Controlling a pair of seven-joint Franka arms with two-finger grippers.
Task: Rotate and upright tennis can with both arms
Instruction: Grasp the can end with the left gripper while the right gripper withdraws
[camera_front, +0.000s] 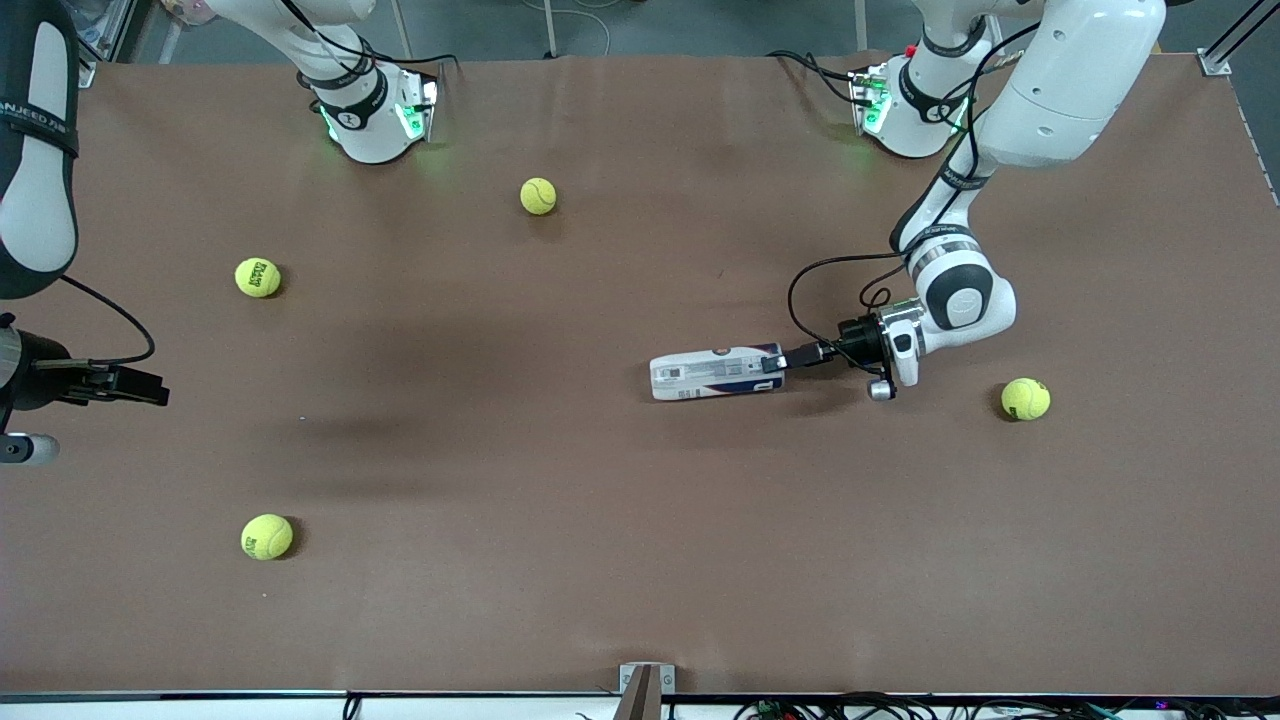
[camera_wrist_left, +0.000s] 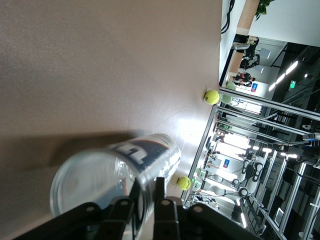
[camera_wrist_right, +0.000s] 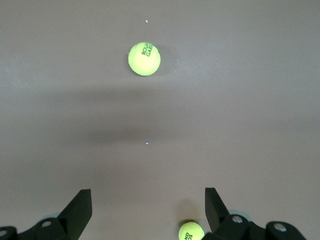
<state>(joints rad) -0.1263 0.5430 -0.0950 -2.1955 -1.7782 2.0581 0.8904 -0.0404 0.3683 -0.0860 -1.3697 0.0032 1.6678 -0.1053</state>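
The tennis can (camera_front: 715, 373), lying on the tabletop (camera_front: 620, 560), is clamped at its open rim by the left gripper (camera_front: 775, 362) for rotation, while the right gripper (camera_front: 150, 390) waits over the tabletop, jaws released.

My two arms are glossy white shells with black joint bands and green-lit bases. Black cables loop along my left arm (camera_front: 1040, 110) to its black two-finger left gripper (camera_front: 775, 362); my right gripper (camera_front: 150, 388) is black too.
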